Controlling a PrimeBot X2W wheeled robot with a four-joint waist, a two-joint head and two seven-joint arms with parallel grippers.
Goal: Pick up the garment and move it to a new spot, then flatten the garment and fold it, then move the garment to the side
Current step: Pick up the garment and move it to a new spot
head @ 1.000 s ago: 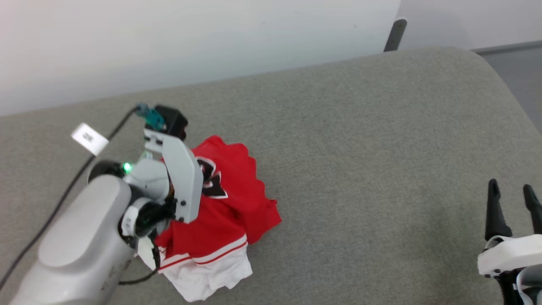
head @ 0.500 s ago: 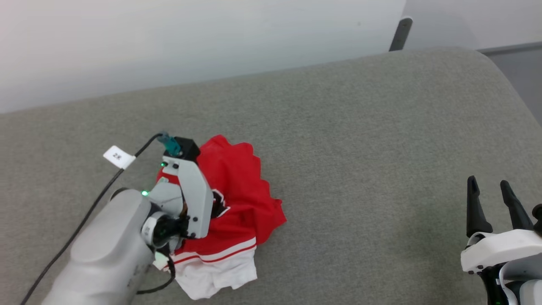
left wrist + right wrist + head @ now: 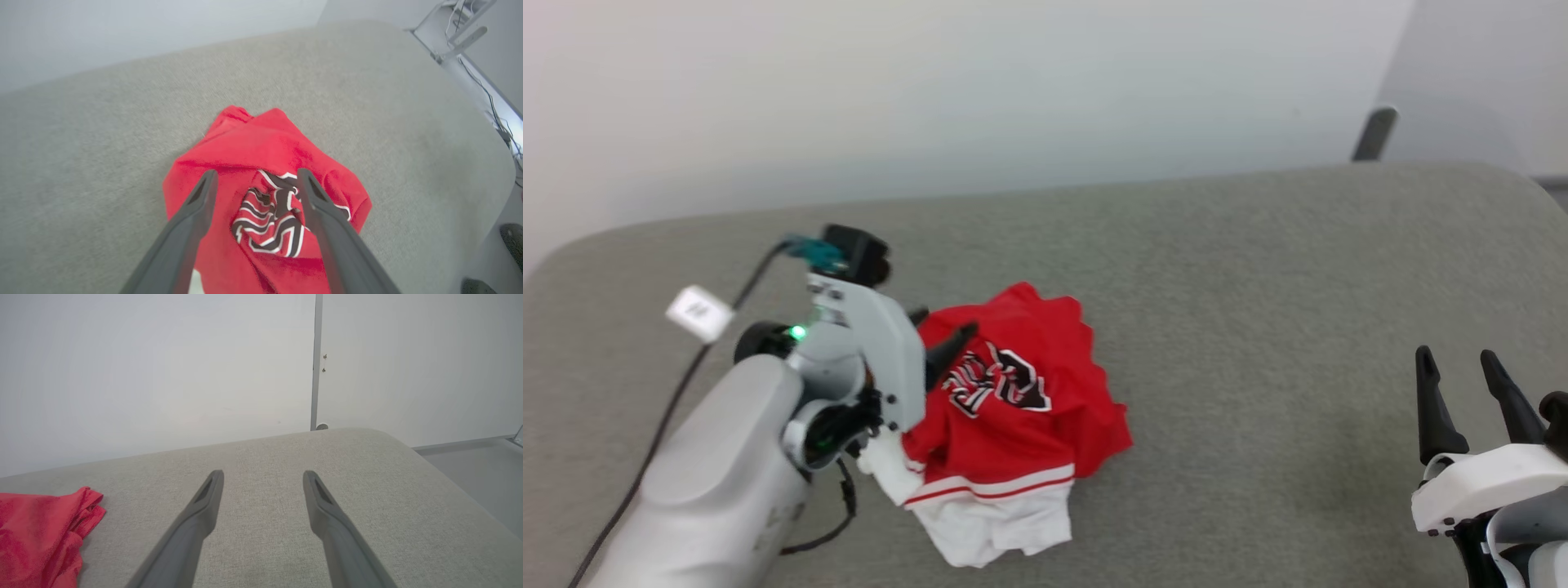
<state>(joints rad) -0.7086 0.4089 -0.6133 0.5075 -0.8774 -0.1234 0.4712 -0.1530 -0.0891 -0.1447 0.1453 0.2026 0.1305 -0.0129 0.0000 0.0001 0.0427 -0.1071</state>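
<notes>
Your left gripper: fingers spread apart, straddling black lettering on garment, gripping nothing. Garment lies crumpled on left part of grey cushion, white sleeve nearest you. Your right gripper: spread too, empty, near right, well apart.

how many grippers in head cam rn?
2. Left gripper is left of centre, open over the crumpled garment. Right gripper is at lower right, open and empty above the grey cushion. None seems hidden.
</notes>
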